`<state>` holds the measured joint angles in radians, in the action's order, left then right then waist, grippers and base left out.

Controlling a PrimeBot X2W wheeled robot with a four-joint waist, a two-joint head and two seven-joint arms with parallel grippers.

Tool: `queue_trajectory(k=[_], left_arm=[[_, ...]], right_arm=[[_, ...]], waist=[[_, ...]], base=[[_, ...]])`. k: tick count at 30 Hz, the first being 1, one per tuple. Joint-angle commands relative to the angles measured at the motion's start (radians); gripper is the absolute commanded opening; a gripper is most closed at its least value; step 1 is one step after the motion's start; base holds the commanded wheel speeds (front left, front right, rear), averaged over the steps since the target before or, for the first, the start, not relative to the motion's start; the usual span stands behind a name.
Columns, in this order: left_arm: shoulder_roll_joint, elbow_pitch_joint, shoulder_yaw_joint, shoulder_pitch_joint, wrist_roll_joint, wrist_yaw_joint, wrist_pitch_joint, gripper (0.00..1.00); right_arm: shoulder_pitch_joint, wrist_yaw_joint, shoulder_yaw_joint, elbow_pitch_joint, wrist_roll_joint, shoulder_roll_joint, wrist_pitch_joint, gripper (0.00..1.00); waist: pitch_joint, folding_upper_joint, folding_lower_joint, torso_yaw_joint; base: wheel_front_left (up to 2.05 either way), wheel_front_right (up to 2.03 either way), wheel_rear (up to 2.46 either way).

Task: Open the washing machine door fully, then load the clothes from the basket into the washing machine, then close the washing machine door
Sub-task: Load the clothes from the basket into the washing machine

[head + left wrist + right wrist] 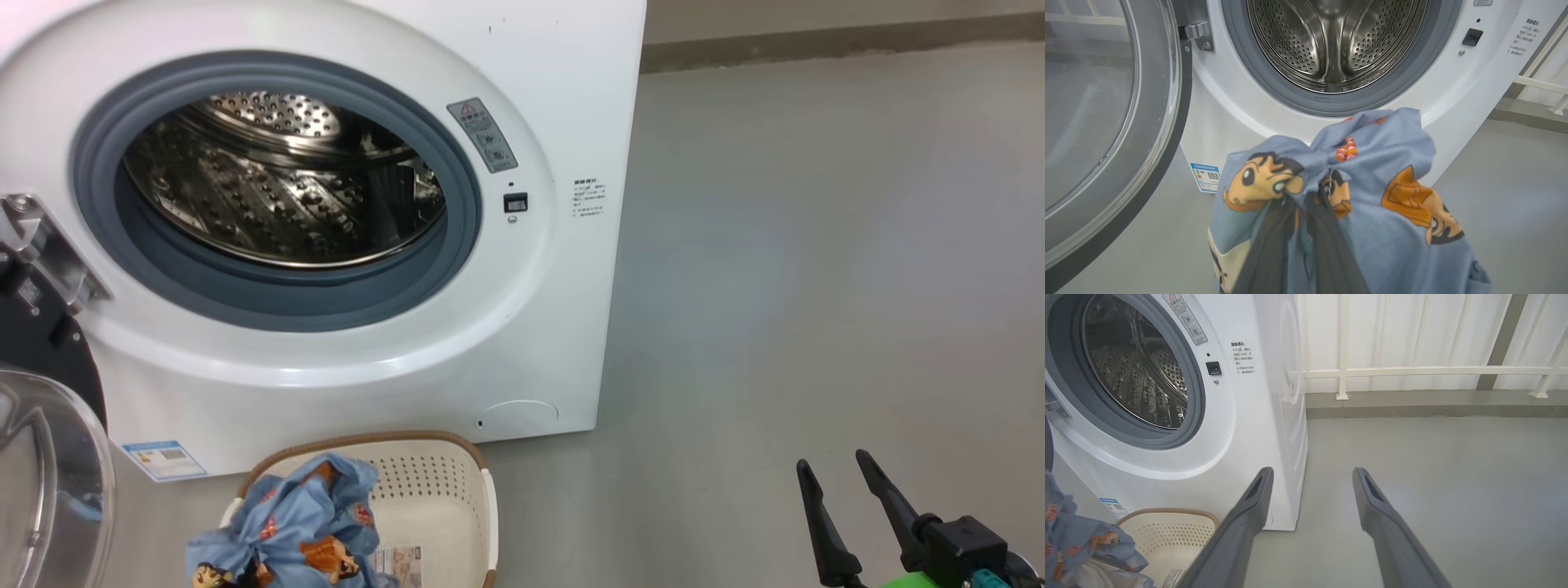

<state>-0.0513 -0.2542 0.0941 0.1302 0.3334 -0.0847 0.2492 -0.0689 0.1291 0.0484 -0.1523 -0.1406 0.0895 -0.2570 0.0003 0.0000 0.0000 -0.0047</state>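
The left tool (1306,198) is pinched shut on the clothes (1396,163). Its two long dark fingers (1331,245) run nearly together up into a gathered knot of cloth at their tips. The fabric is soft and light blue, printed with orange-brown cartoon figures, and it drapes in loose folds down both sides of the fingers. A cream patch shows at its lower left. The tool points forward and slightly down.

Straight ahead of its tips and higher is the washing machine (1229,102), a white, smooth, boxy shape. Its round mouth is edged by a matte grey rubber ring (1237,41) around a shiny perforated steel drum (1335,36). To the left of the tool, the washing machine door (1147,163) stands swung wide on a metal hinge (1198,34). It is a glossy black hoop around a clear, bulging glass bowl. A blue sticker (1205,177) sits on the cabinet's lower corner, just left of the held bundle.

From the head camera, the bundle sits over the left half of the basket (433,482), a cream perforated plastic tub with a brown woven-look rim. Whether the cloth's lower end touches the basket cannot be told.

The right tool (1312,473) has its fingers spread wide with nothing between them. It is held low, pointing ahead over the smooth grey floor (1453,477). The cabinet's right edge is just left of its tips, and a white railing (1412,370) stands far ahead.
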Motion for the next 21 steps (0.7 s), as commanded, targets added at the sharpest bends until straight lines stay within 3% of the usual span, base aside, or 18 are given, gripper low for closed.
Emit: queue_trajectory(k=[1,21], left_arm=[[0.0,0.04,-0.04,-0.007,-0.016,-0.006,0.013,0.0],[0.001,0.131,-0.026,0.074,-0.031,-0.048,0.013,0.0]], right_arm=[[-0.001,0.002,-0.014,0.023,-0.023,0.012,-0.005,1.0],[-0.043,0.002,0.002,0.026,-0.026,0.013,-0.005,1.0]], waist=[[-0.015,0.0,0.0,0.001],[-0.082,0.0,0.0,0.011]], base=[[0.0,0.0,0.0],[0.0,0.0,0.0]])
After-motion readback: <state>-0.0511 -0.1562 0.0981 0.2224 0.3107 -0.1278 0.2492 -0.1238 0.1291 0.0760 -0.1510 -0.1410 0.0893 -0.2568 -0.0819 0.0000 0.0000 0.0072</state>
